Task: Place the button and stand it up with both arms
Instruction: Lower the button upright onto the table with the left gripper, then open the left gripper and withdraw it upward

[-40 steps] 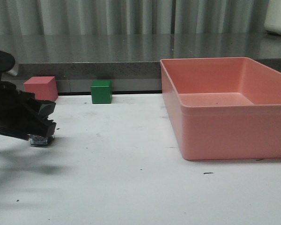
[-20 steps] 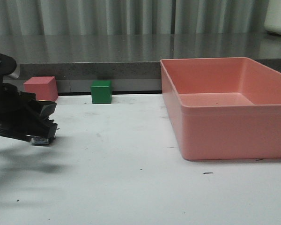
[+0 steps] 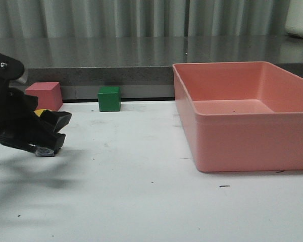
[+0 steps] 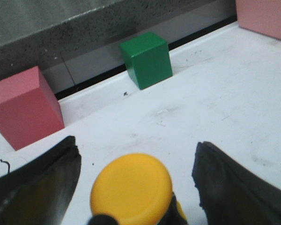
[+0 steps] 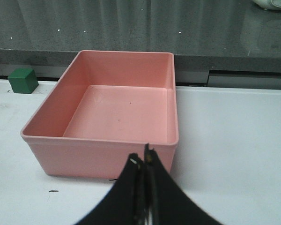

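Two wide-spread fingers [image 4: 33, 187] of left gripper [image 4: 136, 187] flank the button [image 4: 132, 185], cap pointing up, short of the fingertips; grip contact unclear. Right gripper [image 5: 145, 161] pinched closed, empty.

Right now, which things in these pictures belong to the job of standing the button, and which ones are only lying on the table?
Part of the job:
- button, its yellow cap between the open fingers of the left gripper
- right gripper, shut, holding nothing

Only lying about:
- red cube
- green cube
- pink bin, with nothing visible inside it
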Available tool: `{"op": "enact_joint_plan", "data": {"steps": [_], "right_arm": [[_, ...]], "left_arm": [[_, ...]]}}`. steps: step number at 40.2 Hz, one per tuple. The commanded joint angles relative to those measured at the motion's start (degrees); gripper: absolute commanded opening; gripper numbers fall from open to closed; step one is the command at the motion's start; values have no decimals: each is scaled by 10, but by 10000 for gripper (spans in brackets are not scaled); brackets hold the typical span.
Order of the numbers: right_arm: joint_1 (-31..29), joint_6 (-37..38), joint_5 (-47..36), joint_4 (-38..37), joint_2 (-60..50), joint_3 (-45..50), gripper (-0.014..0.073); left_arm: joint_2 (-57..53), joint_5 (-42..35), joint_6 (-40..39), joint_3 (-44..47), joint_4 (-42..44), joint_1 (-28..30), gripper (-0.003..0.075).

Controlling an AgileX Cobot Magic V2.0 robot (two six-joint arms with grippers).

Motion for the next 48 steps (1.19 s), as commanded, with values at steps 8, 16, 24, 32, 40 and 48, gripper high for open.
{"op": "enact_joint_plan", "data": {"steps": [8, 16, 24, 32, 40, 48], "right_arm": [[-3, -4, -50, -9, 7, -14, -69], [-3, -4, -50, -9, 7, -14, -69], [-3, -4, -50, -9, 7, -14, -69], [-3, -4, -50, -9, 7, -14, -69], [-3, -4, -50, -9, 7, -14, -69], [-3, -4, -50, -9, 7, -14, -69]], "left_arm": [[-149, -106, 0, -7, -73, -10, 495], [-300, 113, -2, -7, -85, -10, 495], [-480, 345, -5, -7, -147, -11, 495], [-655, 516, -5, -7, -180, -9, 444], [-780, 674, -5, -7, -179, -9, 202], [-857, 769, -5, -7, -179, -9, -14]]}}
